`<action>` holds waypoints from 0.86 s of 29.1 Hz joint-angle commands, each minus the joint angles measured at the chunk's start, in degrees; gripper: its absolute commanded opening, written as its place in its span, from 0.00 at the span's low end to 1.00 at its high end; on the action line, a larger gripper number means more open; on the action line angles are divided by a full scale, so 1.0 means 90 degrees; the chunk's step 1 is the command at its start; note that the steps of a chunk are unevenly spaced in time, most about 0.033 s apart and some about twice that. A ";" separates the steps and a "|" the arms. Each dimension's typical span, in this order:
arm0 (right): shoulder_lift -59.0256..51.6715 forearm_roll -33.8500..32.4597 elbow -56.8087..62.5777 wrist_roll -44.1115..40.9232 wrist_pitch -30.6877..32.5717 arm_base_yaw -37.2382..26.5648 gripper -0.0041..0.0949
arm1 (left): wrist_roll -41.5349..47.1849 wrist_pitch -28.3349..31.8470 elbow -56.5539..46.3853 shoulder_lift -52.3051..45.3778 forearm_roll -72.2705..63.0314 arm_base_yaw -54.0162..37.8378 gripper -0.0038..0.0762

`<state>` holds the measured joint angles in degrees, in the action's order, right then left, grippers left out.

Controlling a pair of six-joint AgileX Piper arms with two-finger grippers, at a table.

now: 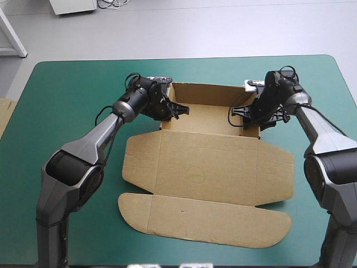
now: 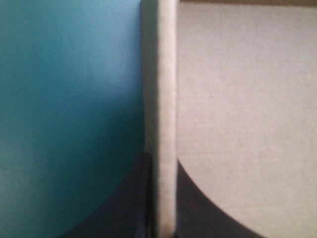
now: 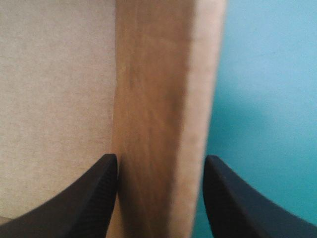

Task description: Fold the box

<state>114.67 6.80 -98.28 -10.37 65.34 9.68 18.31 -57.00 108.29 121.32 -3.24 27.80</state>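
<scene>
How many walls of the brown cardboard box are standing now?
4: the far wall, the near wall, the left side wall pinched in the left tool, and the right side wall between the right tool's open fingers. The lid hangs open.

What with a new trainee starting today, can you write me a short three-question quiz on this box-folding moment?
1. True or false: the left gripper is shut on the left side wall of the box.
2. The fingers of the right gripper are: A) shut in one arch; B) apart, straddling the right side wall; C) pressed flat on the table.
3. Fill in: the rounded front flap lies ____ on the teal-green cover.
Key: 1 true; 2 B; 3 flat.
</scene>
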 commanded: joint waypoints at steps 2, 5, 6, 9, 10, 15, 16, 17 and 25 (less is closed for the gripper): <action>-0.0230 -0.0671 -0.0150 -0.0321 -0.0216 0.0248 0.28 | 0.0046 0.0289 0.0113 -0.0342 -0.0661 0.0035 0.04; -0.0230 -0.1025 -0.0150 -0.0350 -0.0216 0.0359 0.04 | -0.0233 0.0276 0.0113 -0.0342 -0.0681 0.0035 0.04; -0.0230 -0.1060 -0.0150 -0.0350 -0.0229 0.0395 0.05 | -0.0270 0.0275 0.0113 -0.0342 -0.0681 0.0035 0.04; -0.0230 -0.1097 -0.0150 -0.0420 -0.0302 0.0408 0.04 | -0.0719 0.0275 0.0113 -0.0355 -0.0678 0.0035 0.04; -0.0230 -0.1097 -0.0150 -0.0435 -0.0322 0.0408 0.04 | -0.0950 0.0220 0.0144 -0.0355 -0.0662 0.0035 0.04; -0.0241 -0.1306 -0.0162 -0.0486 -0.0369 0.0408 0.04 | -0.1410 -0.0162 0.0492 -0.0355 -0.0052 0.0023 0.09; -0.0241 -0.1306 -0.0162 -0.0486 -0.0377 0.0408 0.04 | -0.1595 -0.0199 0.0587 -0.0355 -0.0052 0.0022 0.15; -0.0241 -0.1306 -0.0162 -0.0474 -0.0395 0.0408 0.04 | -0.1621 -0.0231 0.0684 -0.0355 -0.0039 0.0022 0.22; -0.0241 -0.1316 -0.0162 -0.0416 -0.0392 0.0408 0.04 | -0.1343 -0.0215 0.1191 -0.0355 0.0501 0.0022 0.69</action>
<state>114.89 -2.13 -98.49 -15.65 63.54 13.31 4.64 -61.07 116.83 122.19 -1.26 27.82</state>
